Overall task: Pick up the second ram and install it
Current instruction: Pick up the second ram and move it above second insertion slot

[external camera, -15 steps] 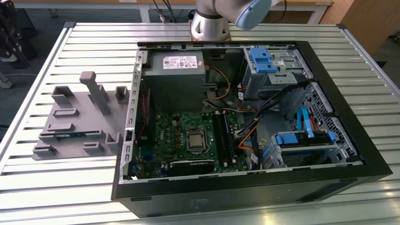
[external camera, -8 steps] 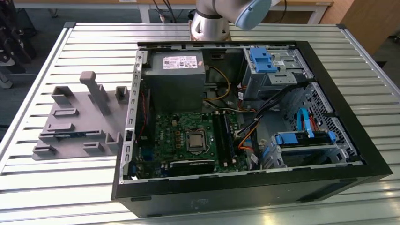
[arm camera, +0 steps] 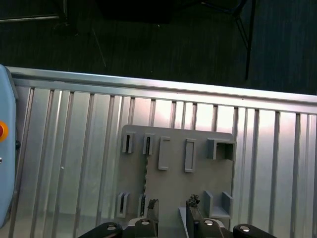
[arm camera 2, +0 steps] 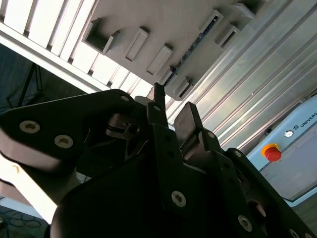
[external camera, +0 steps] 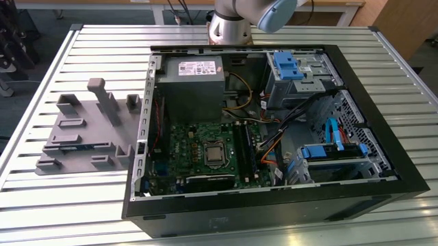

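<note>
A ribbed aluminium table (external camera: 68, 205) stands over dark floor (arm camera: 148, 39). Its grey plastic holder tray (arm camera: 198, 168) holds the thin blue-green ram strip (arm camera: 146, 176) edge-on. The black gripper (arm camera: 171, 214) hangs over the tray, fingers apart and empty. The exterior view adds an open black computer case (external camera: 274, 205) beside the tray.

From my console, the ribbed silver metal table (external camera: 68, 205) reads as bare aluminium with a soft glare. The grey moulded plastic holder tray (external camera: 82, 138) is matt and smooth. The black tower computer case (external camera: 274, 212) looks like dull painted sheet metal, and its green motherboard (external camera: 184, 148) is faintly glossy. My black gripper (arm camera: 171, 208) looks satin, with bright metal screw heads (arm camera 2: 178, 199).
</note>
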You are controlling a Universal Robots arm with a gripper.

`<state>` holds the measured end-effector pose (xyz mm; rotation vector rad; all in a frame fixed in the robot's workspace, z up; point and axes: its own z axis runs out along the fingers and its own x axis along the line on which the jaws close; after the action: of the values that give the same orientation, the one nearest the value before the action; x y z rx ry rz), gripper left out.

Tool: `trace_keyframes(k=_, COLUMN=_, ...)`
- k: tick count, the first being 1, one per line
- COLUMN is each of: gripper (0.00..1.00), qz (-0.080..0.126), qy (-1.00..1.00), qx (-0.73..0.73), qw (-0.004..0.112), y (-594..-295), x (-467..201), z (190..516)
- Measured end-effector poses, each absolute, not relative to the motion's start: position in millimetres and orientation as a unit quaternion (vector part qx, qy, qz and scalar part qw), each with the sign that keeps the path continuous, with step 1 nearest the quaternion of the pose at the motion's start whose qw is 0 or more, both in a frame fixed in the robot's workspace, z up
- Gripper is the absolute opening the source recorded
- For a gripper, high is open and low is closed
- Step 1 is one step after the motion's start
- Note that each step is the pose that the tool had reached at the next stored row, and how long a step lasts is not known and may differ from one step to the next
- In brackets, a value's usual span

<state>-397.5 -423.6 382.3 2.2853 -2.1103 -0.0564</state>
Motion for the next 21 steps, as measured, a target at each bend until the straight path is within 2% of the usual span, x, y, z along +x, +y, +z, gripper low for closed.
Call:
trace_keyframes(k=5, gripper=0.36, qz=-0.017, qy=-0.678, qx=0.735, qw=0.014, y=-423.5, x=-399.6, z=382.3)
trace_keyframes(k=11, gripper=0.36, qz=-0.004, qy=-0.682, qx=0.731, qw=0.002, y=-423.6, x=-404.3, z=381.6)
trace_keyframes(k=21, gripper=0.36, qz=-0.004, qy=-0.703, qx=0.711, qw=0.002, y=-423.6, x=-404.5, z=376.5)
